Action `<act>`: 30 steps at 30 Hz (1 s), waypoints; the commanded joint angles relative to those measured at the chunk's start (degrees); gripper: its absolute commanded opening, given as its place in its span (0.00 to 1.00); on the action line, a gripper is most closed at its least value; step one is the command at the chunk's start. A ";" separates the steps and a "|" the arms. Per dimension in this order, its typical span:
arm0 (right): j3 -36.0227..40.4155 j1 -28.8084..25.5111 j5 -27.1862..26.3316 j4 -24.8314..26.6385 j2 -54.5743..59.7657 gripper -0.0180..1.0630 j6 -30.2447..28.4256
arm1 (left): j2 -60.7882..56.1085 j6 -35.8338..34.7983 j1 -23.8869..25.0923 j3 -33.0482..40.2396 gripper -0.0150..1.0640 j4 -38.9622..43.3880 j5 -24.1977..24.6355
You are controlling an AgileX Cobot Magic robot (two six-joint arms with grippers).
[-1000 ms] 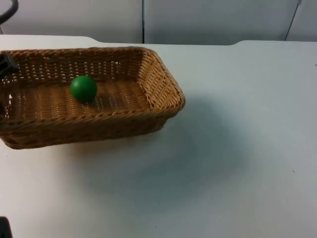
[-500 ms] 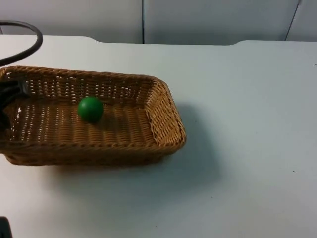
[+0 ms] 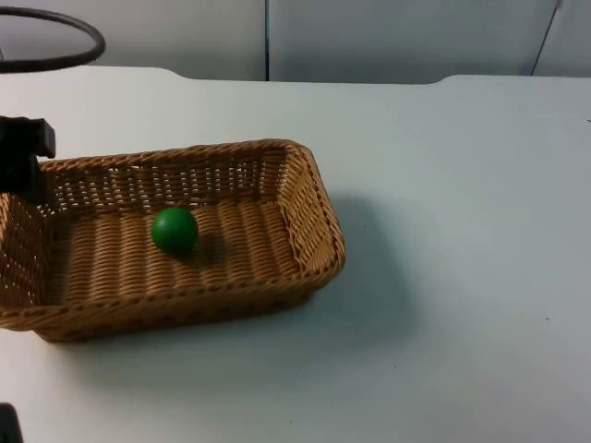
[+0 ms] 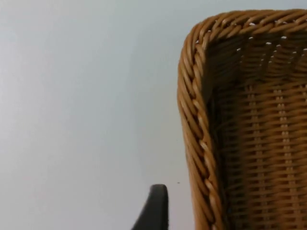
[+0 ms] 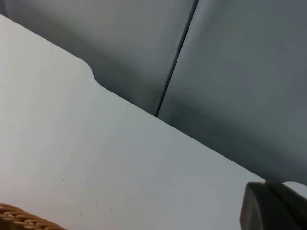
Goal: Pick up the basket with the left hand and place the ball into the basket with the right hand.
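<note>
— Where's the ball?
— The green ball [image 3: 174, 230] lies inside the basket [image 3: 305, 185] on the table [image 3: 462, 231].
— And your left gripper?
— My left gripper [image 3: 20, 161] is at the basket's far left corner, beside the rim; whether its fingers are apart or together, I cannot tell. My right arm waits.

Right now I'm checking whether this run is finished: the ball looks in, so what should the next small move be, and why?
Probably just let go and draw the left gripper back from the basket. The green ball already lies inside on the woven floor, and the basket appears to sit on the white table, so nothing seems left to carry. The right gripper waits away from the basket.
</note>
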 commanded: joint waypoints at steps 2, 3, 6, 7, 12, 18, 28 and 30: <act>-0.42 0.07 -0.50 0.39 -0.88 0.01 -0.32 | -1.62 -0.30 0.23 -4.56 0.55 4.78 8.68; -0.42 0.07 -0.25 0.39 -0.88 0.01 -0.32 | -2.41 -0.30 0.23 -5.57 0.42 5.75 10.85; -0.42 0.07 0.32 0.39 -1.13 0.01 -0.32 | -5.61 0.03 0.23 -6.73 0.12 6.40 13.18; -0.42 0.07 0.84 0.27 -1.24 0.01 -0.32 | -7.96 1.39 0.23 -6.73 0.01 6.40 13.06; -0.42 0.07 2.69 0.11 -2.56 0.01 -0.75 | -21.07 13.26 -0.59 -6.50 0.01 -0.75 17.77; -0.42 0.07 3.32 0.11 -5.12 0.01 -0.75 | -39.22 36.57 -2.54 -6.50 0.01 -19.37 30.02; -0.42 0.07 6.37 1.27 -8.24 0.01 -0.88 | -62.70 41.07 -2.54 -3.29 0.01 -24.06 40.23; -0.42 0.07 7.87 1.50 -8.82 0.01 -1.24 | -68.51 40.92 -2.54 1.73 0.01 -23.83 39.39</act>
